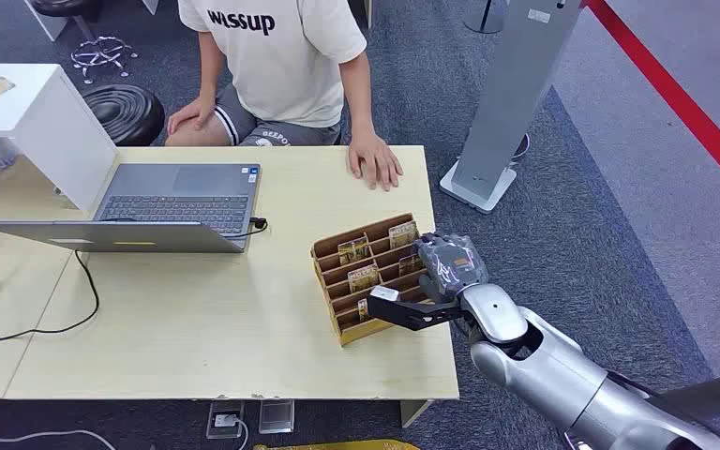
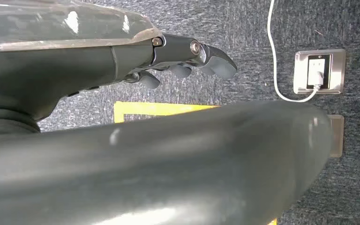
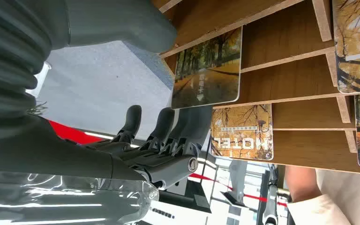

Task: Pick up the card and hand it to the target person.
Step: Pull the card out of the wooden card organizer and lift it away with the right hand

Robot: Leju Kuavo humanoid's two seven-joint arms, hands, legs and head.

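A wooden card rack (image 1: pixel 330 251) stands near the table's right edge with several autumn-print cards in its slots, such as one (image 1: pixel 353 249) in an upper row. My right hand (image 1: pixel 445 262) is at the rack's right end. In the right wrist view its thumb (image 3: pixel 122 23) and fingers (image 3: pixel 168 131) are apart on either side of a tree-lined-path card (image 3: pixel 206 70), beside a card marked HOTEL (image 3: pixel 241 131); no grip on either is visible. The seated person rests a hand (image 1: pixel 375 159) on the table's far edge. My left hand (image 2: pixel 187 61) hangs over the carpet, holding nothing.
An open laptop (image 1: pixel 178 202) sits at the table's left, with a black cable (image 1: pixel 84 291) trailing toward the near edge. A white box (image 1: pixel 28 112) stands at the far left. A grey floor stand (image 1: pixel 506 103) rises right of the table.
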